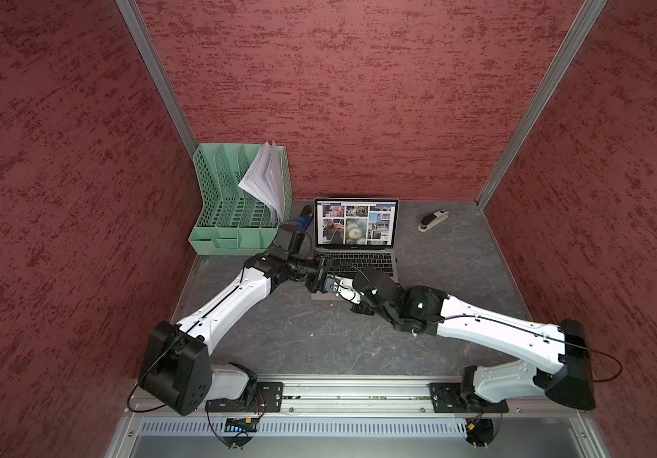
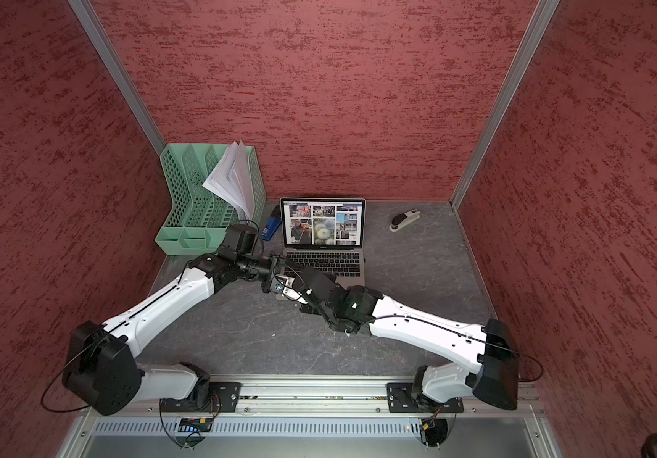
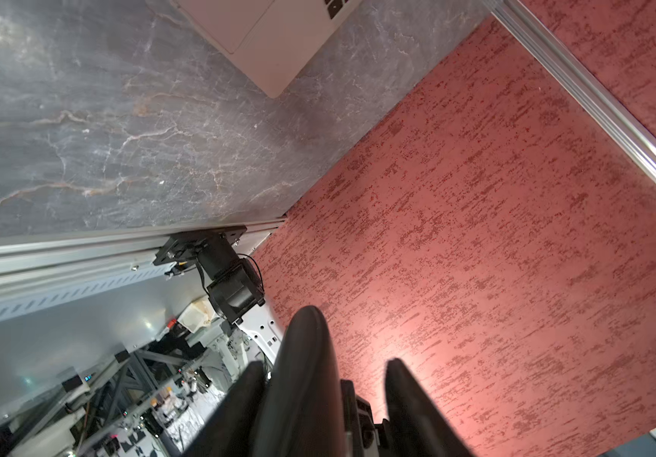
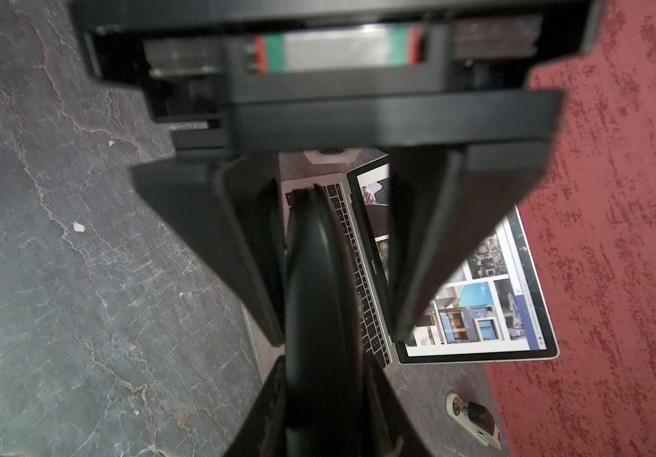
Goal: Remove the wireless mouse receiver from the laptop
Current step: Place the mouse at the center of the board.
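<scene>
- Tiny dark stub-shaped wireless mouse receiver is plugged into the right side edge of the slim silver-grey laptop, level with its black keyboard. The receiver shows in both top views, very small.
- Receiver's long axis lies flat, parallel to the worktop and along the key rows. Its free end points out to the right, away from the laptop. Neither gripper is near it.
- Laptop is open near the back wall, screen up with a photo collage, facing the robot.
- Left gripper is spread. One finger is just beside a flat black oval mouse, the other is clear of it with a gap.
- Right gripper comes in from the opposite side, its fingers pressed on both flat faces of the mouse, pinching it. Close view is blurry.
- Mouse stands on edge between the two grippers, above the laptop's front left corner.
- Grey marble-look worktop with pale veins carries everything.
- Green plastic mesh file organiser stands at the back left, with white papers fanned in it.
- Blue-and-black object lies between organiser and laptop; can't tell what it is.
- White-and-black stapler lies at the back right, well apart from the laptop.
- Red textured walls close three sides, with aluminium posts at the corners.
- Aluminium rail along the front carries both arm bases.
</scene>
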Robot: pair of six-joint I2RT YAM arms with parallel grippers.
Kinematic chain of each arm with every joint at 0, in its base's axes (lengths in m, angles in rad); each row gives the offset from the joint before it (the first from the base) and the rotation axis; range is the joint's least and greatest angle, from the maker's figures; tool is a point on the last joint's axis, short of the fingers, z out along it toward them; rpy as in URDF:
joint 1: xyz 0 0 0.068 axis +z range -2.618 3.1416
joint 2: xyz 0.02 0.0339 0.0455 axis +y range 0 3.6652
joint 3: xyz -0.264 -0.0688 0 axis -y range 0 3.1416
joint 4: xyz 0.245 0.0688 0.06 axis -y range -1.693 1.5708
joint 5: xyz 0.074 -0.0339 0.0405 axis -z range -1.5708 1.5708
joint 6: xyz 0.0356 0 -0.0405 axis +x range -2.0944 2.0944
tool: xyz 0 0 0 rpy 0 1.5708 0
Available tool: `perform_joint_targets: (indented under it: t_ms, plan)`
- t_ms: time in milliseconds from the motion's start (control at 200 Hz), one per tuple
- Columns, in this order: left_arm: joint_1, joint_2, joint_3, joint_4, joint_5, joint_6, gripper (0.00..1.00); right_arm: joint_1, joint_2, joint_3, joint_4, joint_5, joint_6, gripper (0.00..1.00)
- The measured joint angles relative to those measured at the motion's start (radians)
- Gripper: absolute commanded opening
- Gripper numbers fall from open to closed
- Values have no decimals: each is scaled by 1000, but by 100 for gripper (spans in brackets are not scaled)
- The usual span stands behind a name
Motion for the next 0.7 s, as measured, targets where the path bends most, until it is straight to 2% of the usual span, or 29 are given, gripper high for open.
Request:
perform_joint_targets:
  t_ms: [130, 296, 411, 541, 701]
  plan:
    - [12, 0, 14, -2, -5, 101, 100, -2, 6, 28, -23, -9, 6, 0]
    - [35, -5, 37, -46, -55, 320, 100, -31, 1, 101, -113, -72, 31, 0]
    - [47, -41, 28, -96, -167, 490, 100, -74, -14, 159, -203, -158, 60, 0]
    - [47, -149, -38, -106, -342, 667, 100, -158, -35, 213, -303, -328, 95, 0]
    - [19, -319, -137, -84, -537, 789, 100, -258, -41, 223, -385, -536, 138, 0]
